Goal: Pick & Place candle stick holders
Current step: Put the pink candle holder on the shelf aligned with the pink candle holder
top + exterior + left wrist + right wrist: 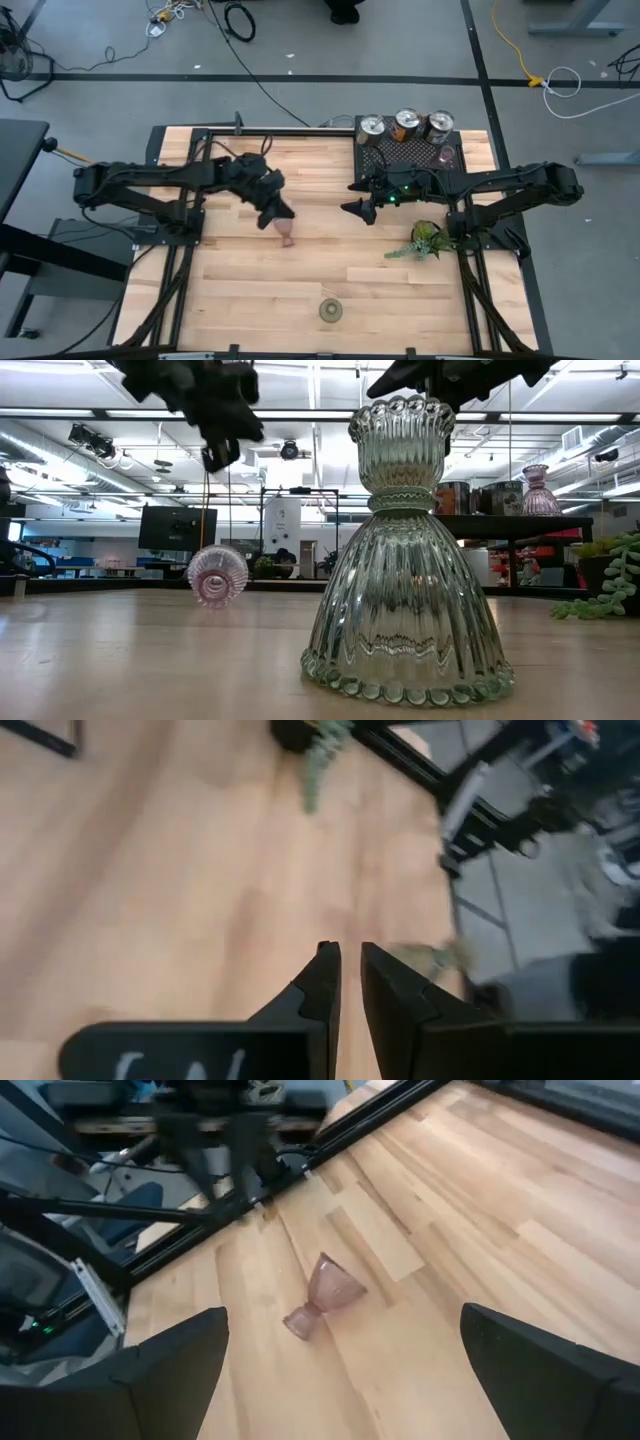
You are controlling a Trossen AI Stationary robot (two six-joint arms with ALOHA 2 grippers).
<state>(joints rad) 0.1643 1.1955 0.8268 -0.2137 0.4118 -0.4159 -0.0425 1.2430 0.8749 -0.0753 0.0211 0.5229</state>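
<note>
A pinkish glass holder (287,236) lies on its side on the table's middle; it also shows in the right wrist view (323,1297) and the low view (217,575). My left gripper (279,214) hovers just above it, shut and empty (350,970). My right gripper (357,212) is wide open (343,1335) and empty, to the right of the pink holder and facing it. An olive-green holder (331,311) stands upright on its wide base near the front edge (405,560). Three drink cans (405,124) and a second pink holder (447,155) stand on the black mesh rack (385,160).
A leafy green potted plant stands on the table right of centre, near my right arm. The black mesh rack sits at the back edge of the table, right of centre. Bare wood lies between the pink holder and the olive-green one.
</note>
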